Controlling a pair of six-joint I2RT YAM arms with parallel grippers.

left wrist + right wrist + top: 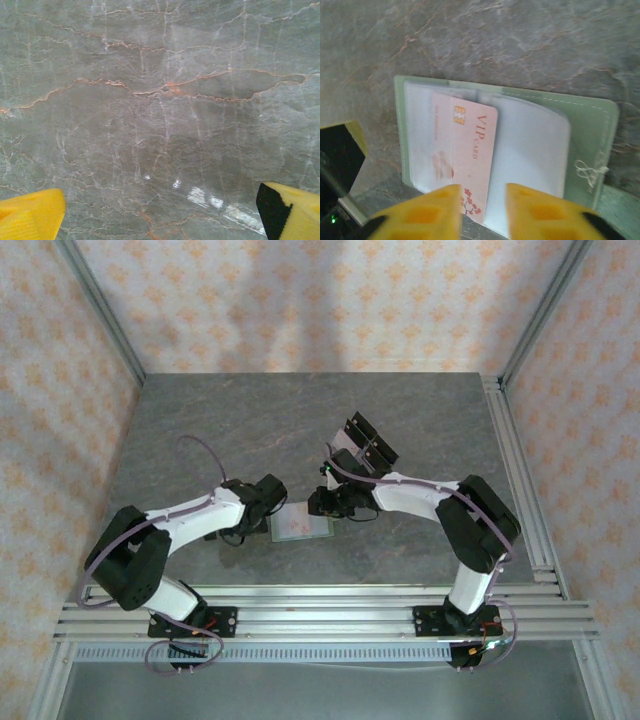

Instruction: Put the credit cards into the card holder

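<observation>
The card holder lies open and flat on the table, sage green with clear inner sleeves. A pale pink credit card marked VIP sits partly inside the left sleeve, its right side sticking out. My right gripper hovers over the card's lower end, its yellow fingers a narrow gap apart and closing. From above, the card holder lies between both grippers, the right gripper at its right edge. My left gripper is at its left edge. That left gripper is wide open over bare marble.
A clear rack with black pieces stands just behind the right gripper. The grey marble table stretches to patterned walls, with aluminium rails on the right and along the near edge.
</observation>
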